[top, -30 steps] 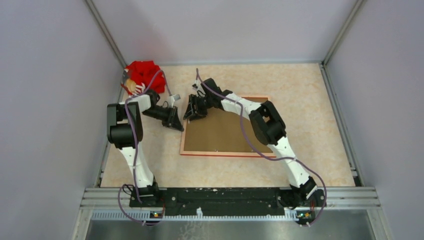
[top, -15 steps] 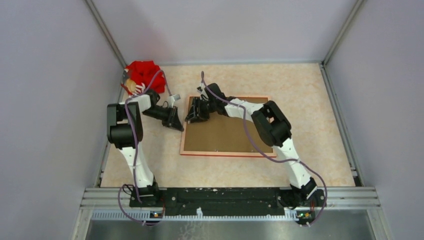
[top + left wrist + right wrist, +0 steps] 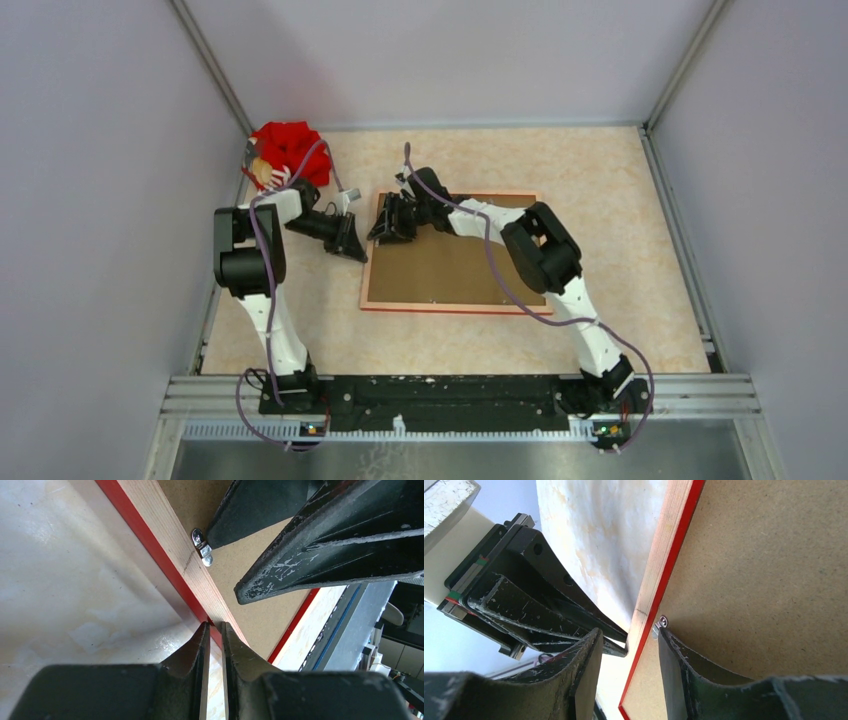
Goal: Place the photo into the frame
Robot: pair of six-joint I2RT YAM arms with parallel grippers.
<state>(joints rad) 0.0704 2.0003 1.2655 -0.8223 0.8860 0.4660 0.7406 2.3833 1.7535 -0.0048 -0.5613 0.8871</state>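
The frame [image 3: 661, 555] shows pale bare wood edged in glossy red; inside it lies matt, speckled brown hardboard [image 3: 764, 580] with a shiny metal clip [image 3: 202, 546].

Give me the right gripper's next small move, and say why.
Probably nudge the inner finger sideways against the metal clip to swivel it. The right gripper is open, straddling the frame at its left rail, that fingertip at the clip beside the brown backing panel. Which way it should turn I cannot tell.
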